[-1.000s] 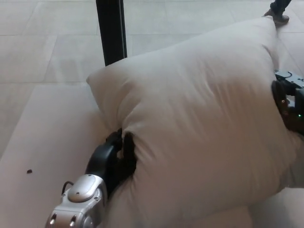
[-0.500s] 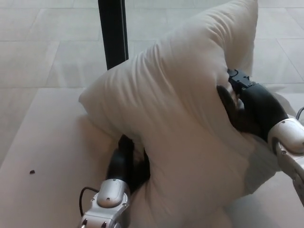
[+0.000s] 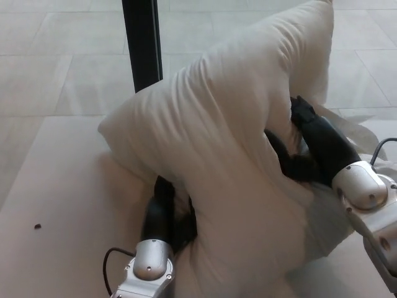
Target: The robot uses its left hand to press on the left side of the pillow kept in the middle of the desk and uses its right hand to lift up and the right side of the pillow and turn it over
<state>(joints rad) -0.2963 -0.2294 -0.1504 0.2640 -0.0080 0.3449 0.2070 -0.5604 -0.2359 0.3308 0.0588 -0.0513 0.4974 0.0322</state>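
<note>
— Pillow (image 3: 223,155) position? 
— Centre of the desk (image 3: 56,186), reared up steeply; right side lifted high, top corner reaching the far upper edge of view. Left corner bulging toward the far left, lower edge still down on the desk at near centre.

— Left hand (image 3: 164,208)? 
— Pushed in under the pillow's near left fold, pressed against the fabric. Fingers buried; cannot tell whether spread or curled.

— Right hand (image 3: 307,146)? 
— Sunk into the pillow's right flank, black fingers (image 3: 279,146) wrapped into a deep crease, gripping the fabric and carrying that side aloft.

— Edges and clearance? 
— Bare desk surface open to the left, apart from one small dark speck (image 3: 38,226) near the left edge. Black post (image 3: 142,43) upright just beyond the desk's far edge, close behind the pillow's far left shoulder; cannot tell if touching. Tiled floor (image 3: 56,56) beyond. Loose pillow fabric bunched at the near right beside the right wrist.
</note>
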